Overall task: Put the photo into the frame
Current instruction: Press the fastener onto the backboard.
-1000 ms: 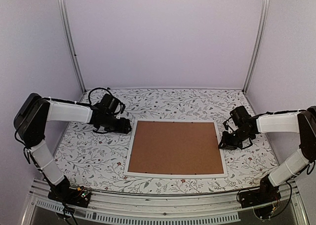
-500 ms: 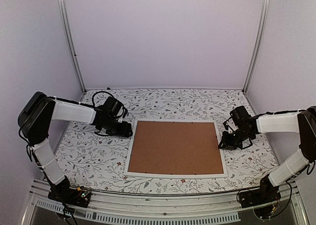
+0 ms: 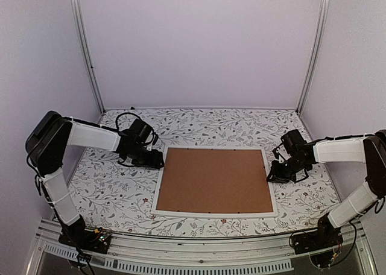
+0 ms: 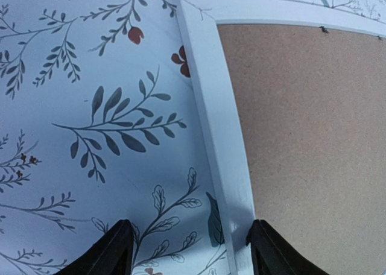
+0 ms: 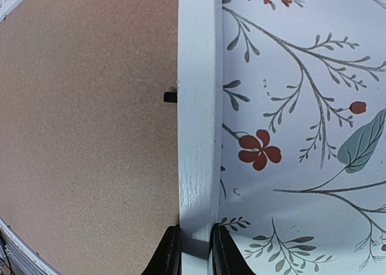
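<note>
The frame (image 3: 214, 213) lies flat mid-table, its white rim around a brown backing board (image 3: 212, 180). The photo is hidden. My left gripper (image 3: 158, 160) is at the frame's far left corner. In the left wrist view it (image 4: 190, 239) is open, one finger over the cloth and the other at the inner side of the white rail (image 4: 220, 124), which lies between them untouched. My right gripper (image 3: 271, 177) is at the right side. In the right wrist view it (image 5: 196, 242) is shut on the frame's right rail (image 5: 198, 106), with the board (image 5: 90, 124) to its left.
A floral tablecloth (image 3: 114, 190) covers the table. Small black tabs (image 5: 170, 97) stick out over the board's edge. Metal uprights (image 3: 85, 52) and plain walls close in the back and sides. The arm bases and a rail (image 3: 199, 251) line the near edge.
My left arm has slid a little to the right, bringing its gripper up to the frame's left rail. The right arm and the frame have not moved.
</note>
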You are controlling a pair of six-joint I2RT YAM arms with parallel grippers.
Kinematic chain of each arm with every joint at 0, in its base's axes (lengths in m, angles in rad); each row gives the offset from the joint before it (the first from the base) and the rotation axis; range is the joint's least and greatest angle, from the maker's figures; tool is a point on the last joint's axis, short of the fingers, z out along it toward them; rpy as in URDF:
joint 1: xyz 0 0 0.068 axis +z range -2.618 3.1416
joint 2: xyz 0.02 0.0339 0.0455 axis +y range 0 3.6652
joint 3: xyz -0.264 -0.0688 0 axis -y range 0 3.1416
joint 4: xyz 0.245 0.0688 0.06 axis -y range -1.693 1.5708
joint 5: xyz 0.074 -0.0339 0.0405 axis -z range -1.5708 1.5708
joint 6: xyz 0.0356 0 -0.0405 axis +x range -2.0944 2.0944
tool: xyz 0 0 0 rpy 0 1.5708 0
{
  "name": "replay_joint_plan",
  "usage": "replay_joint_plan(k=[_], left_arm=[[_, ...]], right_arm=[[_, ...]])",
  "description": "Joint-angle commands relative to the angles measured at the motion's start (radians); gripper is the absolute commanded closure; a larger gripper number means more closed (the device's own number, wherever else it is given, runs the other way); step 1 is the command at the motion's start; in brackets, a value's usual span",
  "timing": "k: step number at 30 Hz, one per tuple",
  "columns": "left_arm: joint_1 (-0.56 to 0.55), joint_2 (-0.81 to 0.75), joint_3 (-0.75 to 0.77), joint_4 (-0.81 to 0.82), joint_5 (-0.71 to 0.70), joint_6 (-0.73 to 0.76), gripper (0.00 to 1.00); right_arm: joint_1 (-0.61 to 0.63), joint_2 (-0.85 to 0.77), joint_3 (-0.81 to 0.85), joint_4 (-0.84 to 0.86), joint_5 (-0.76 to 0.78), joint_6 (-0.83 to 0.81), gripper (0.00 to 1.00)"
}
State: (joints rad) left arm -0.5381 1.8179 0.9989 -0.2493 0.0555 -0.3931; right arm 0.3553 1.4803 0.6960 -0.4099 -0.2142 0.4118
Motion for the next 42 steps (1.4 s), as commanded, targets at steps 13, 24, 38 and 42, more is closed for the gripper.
replay_joint_plan(k=[13, 24, 38, 42], left_arm=[[-0.11, 0.066, 0.001, -0.005, -0.025, -0.042, 0.32], [-0.148, 0.025, -0.036, 0.004, -0.053, -0.061, 0.32], [-0.136, -0.227, -0.138, -0.071, -0.082, -0.07, 0.29], [-0.135, -0.292, -0.204, -0.083, -0.08, -0.093, 0.27]], right_arm=[[0.014, 0.001, -0.017, 0.034, -0.029, 0.016, 0.83], [0.014, 0.005, -0.021, 0.034, -0.022, 0.018, 0.83], [0.014, 0.0, -0.024, 0.028, -0.006, 0.024, 0.83], [0.015, 0.0, -0.026, 0.03, -0.005, 0.021, 0.83]])
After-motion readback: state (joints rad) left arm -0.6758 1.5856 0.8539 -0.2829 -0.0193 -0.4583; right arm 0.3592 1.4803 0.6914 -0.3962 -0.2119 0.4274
